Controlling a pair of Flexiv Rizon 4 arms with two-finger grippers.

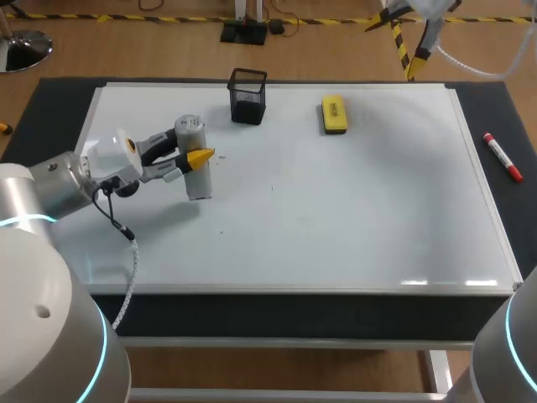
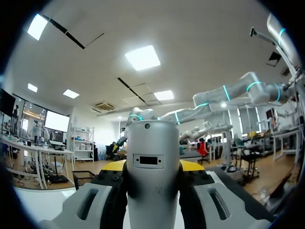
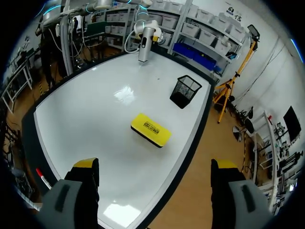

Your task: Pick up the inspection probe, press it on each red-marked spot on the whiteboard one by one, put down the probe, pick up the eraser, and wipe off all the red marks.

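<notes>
left pincer (image 1: 191,157) clenched on the inspection probe (image 2: 152,138): a yellow-tipped finger pressed each side of the grey cylinder. probe stood upright in the grip. could not tell whether its lower end touched the whiteboard (image 1: 336,218). left arm came in low from the left side of the counter (image 1: 495,109), its cable trailing behind the wrist.

black mesh cup (image 1: 248,95) stood on the whiteboard near the left pincer, off its right side and farther from the robot. yellow eraser (image 1: 334,114) lay flat on the board beyond the cup, well apart from the left pincer.

right pincer (image 3: 155,167) released, fingers spread wide, nothing between them. it hung high over the board's edge, one finger above the white surface, the other above the floor past the counter. eraser lay ahead of the right pincer, roughly in line with the gap between its fingers. mesh cup stood farther ahead, just past the eraser. probe and left pincer were far ahead, at the other end of the board.

red marker (image 1: 503,157) lay on the dark counter beside the whiteboard frame, off the board, well away from the left pincer.
</notes>
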